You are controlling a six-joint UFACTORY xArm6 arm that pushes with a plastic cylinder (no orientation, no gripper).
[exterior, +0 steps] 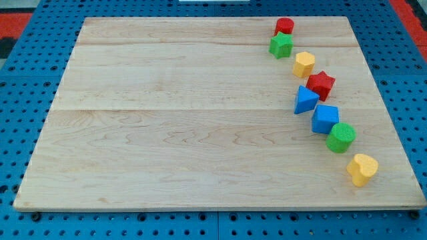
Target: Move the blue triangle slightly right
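sitting below the red star (pixel 321 84), the blue triangle (pixel 305 100) (my tip not showing, state unknowable).

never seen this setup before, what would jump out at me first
A chain of eight coloured blocks curves down the view's right of the wooden board, from the red cylinder at the top to the yellow heart at the bottom. The blue triangle sits mid-chain, touching the red star. My tip is not in view.
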